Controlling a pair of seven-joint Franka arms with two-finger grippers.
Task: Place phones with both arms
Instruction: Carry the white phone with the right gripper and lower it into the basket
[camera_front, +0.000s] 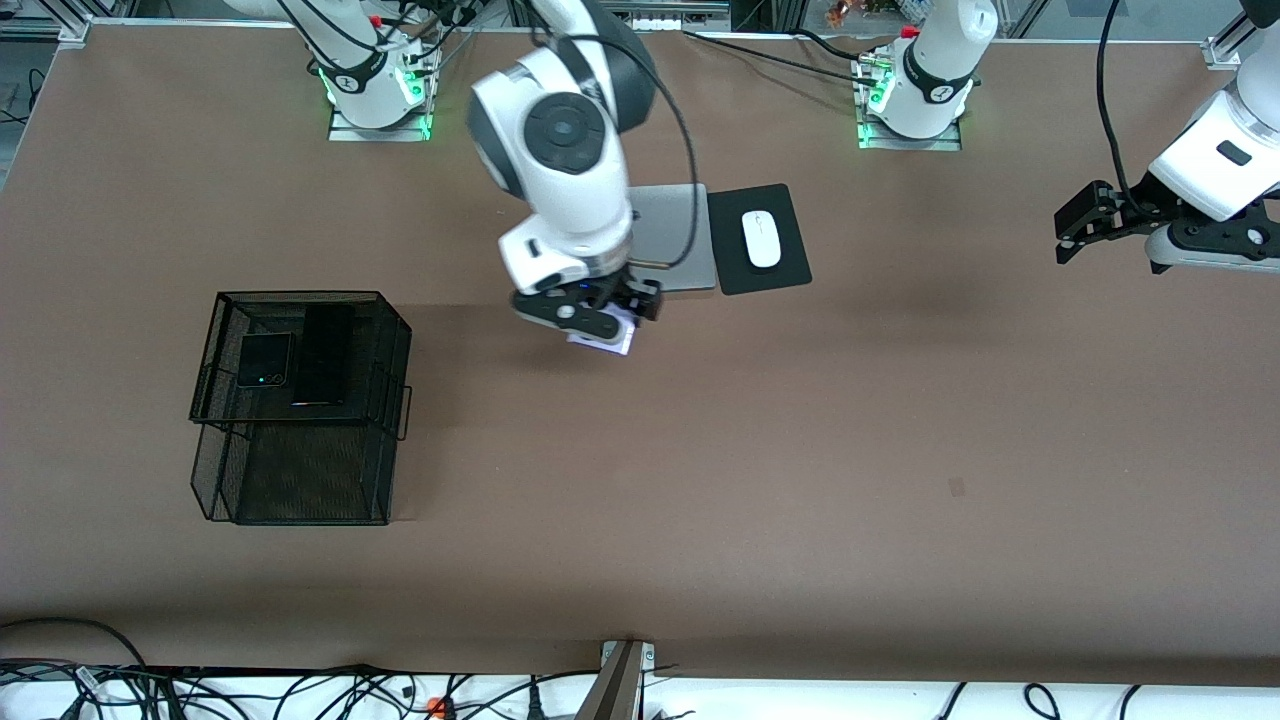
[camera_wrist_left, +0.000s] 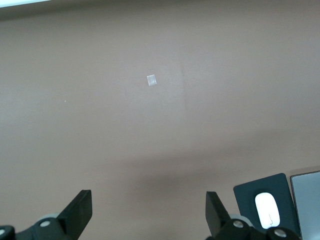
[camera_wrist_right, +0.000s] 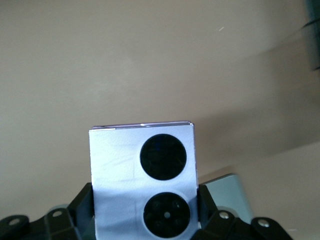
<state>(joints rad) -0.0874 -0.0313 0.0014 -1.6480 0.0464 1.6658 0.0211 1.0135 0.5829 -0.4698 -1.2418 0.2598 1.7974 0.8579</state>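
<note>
Gripping the lavender-white phone (camera_wrist_right: 142, 180), the right gripper (camera_front: 600, 318) hangs over the table (camera_front: 700, 480); left gripper (camera_front: 1085, 225) open.

The front camera looks down from high across the table (camera_front: 700, 520). Each wrist camera looks past its fingers; the front and left views share the mouse (camera_front: 762, 239).

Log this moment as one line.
right gripper: holds lavender phone above table | left gripper: open, waiting | basket: two black phones

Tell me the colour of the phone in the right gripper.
Lavender-white phone with two black circles; clearest in the right wrist view.
</note>
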